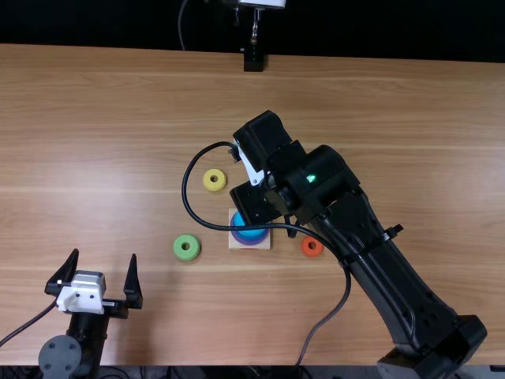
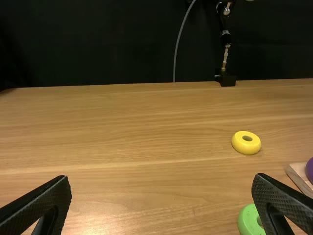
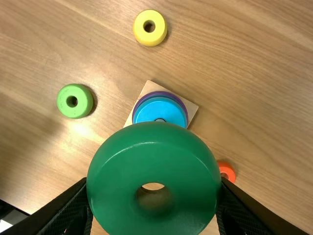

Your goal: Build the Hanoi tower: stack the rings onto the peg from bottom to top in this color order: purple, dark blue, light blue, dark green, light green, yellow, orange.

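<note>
Right pincer (image 3: pixel 154 193) grasps dark green ring (image 3: pixel 156 142) by its sides, apparently leaving the hole for the peg (image 3: pixel 160 119); light blue ring (image 3: pixel 159 108) tops the stack (image 1: pixel 251 237); yellow ring (image 1: pixel 214 181) on the counter (image 1: pixel 118 118), top view's 11 o'clock from it; left pincer (image 1: pixel 104 257) spread.

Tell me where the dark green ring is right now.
In the right wrist view, the dark green ring is held between the two fingers of the right gripper, with the stacked light blue ring showing just past its edge.
</note>
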